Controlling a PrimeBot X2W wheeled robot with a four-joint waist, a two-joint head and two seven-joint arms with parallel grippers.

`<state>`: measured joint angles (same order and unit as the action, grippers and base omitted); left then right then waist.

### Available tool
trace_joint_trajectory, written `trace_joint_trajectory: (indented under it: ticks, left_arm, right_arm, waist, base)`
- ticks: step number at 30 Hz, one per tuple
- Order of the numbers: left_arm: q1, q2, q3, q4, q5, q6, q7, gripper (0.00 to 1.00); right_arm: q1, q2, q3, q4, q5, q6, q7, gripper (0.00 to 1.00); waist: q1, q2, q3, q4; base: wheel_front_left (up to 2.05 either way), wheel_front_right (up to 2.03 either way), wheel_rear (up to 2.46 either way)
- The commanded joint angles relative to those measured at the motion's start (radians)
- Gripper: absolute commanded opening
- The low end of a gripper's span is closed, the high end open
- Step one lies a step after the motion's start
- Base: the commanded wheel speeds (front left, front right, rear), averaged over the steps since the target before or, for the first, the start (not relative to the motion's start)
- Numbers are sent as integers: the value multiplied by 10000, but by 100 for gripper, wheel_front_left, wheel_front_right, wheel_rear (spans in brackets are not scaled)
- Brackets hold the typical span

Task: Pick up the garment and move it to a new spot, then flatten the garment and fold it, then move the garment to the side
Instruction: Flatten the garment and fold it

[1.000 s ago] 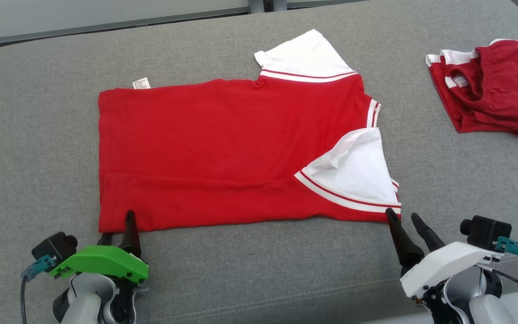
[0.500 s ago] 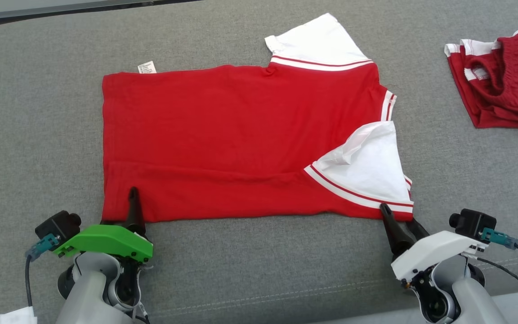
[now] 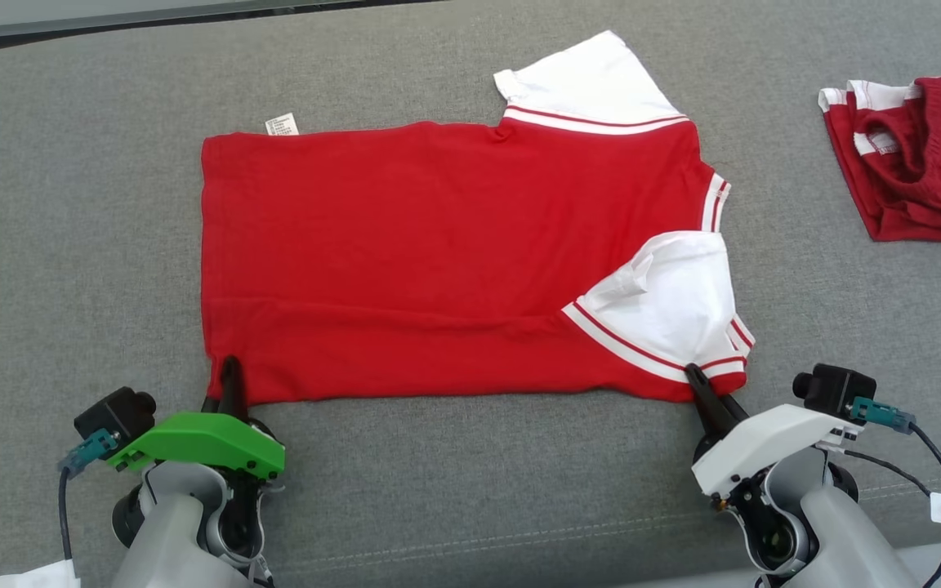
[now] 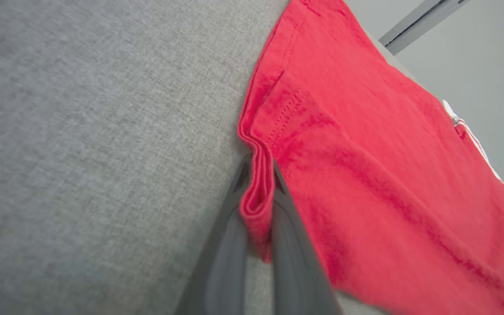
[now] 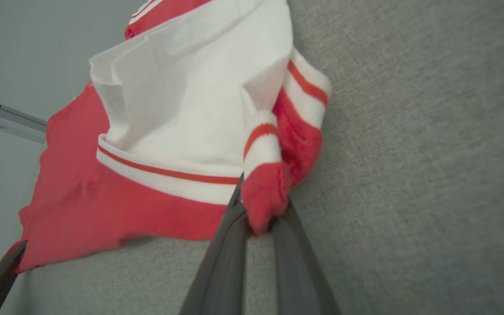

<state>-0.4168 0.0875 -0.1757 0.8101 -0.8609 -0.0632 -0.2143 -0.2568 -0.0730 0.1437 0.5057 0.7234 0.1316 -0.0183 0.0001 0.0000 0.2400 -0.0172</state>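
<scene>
Now | garment lies flat, mid grey cushion | my left pincer is clamped tight on its near-left hem corner, right pincer clamped on the near-right corner | I judge: flattening done, fold under way, side move not yet done.

Grey fabric couch seat w/ stitched seam at front, pale wall behind.

Likely home: grey upholstered cushion
</scene>
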Motion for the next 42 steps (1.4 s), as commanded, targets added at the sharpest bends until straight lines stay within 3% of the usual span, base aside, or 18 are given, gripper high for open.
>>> trace_joint_trajectory:
  ticks: [1,13,24,25,26,27,28,29,35,42]
  left_arm:
    - [73,2,-61,18,81,-98,-44,0]
    - [1672,-78,-519,-1370,377,15,-296,0]
    - [2268,4,-756,-2098,418,563,201,0]
    - [2261,74,-766,-2116,481,643,223,9]
    - [2249,128,-781,-2125,527,702,263,65]
    - [2251,153,-787,-2122,533,753,282,97]
    - [2256,184,-790,-2134,534,772,338,100]
    - [2267,226,-783,-2150,529,806,364,100]
    - [2293,707,-777,-2526,786,1011,447,100]
    - [1581,1592,-1013,-3448,1380,1259,951,100]
  right_arm:
    - [21,-90,15,30,109,-18,-46,0]
    - [830,-1214,-681,-1011,704,-18,372,0]
    - [1321,-934,-1083,-1102,367,-18,820,0]
    - [1302,-914,-1096,-1082,293,-18,857,0]
    - [1285,-876,-1135,-1050,248,-18,905,10]
    - [1274,-840,-1203,-1006,219,-18,946,38]
    - [1257,-827,-1254,-1005,183,-16,994,75]
    - [1262,-831,-1303,-1012,133,-16,1031,100]
    - [1504,-1076,-1708,-1318,-304,-12,1237,100]
    - [1196,-1772,-2128,-2684,-1036,-10,1836,100]
  waist:
    - [-1,0,-85,-1]
    - [-1,0,-493,186]
    - [-1,0,-551,228]
    - [-1,0,-559,214]
    - [-1,0,-569,200]
    - [-1,0,-581,189]
    - [-1,0,-596,180]
    - [-1,0,-617,173]
    - [-1,0,-728,164]
    - [-1,0,-627,84]
  base:
    - [0,0,0]
    - [0,0,0]
    - [0,0,0]
    - [0,0,0]
    - [0,0,0]
    - [0,0,0]
    - [0,0,0]
    - [0,0,0]
    - [0,0,0]
    - [0,0,0]
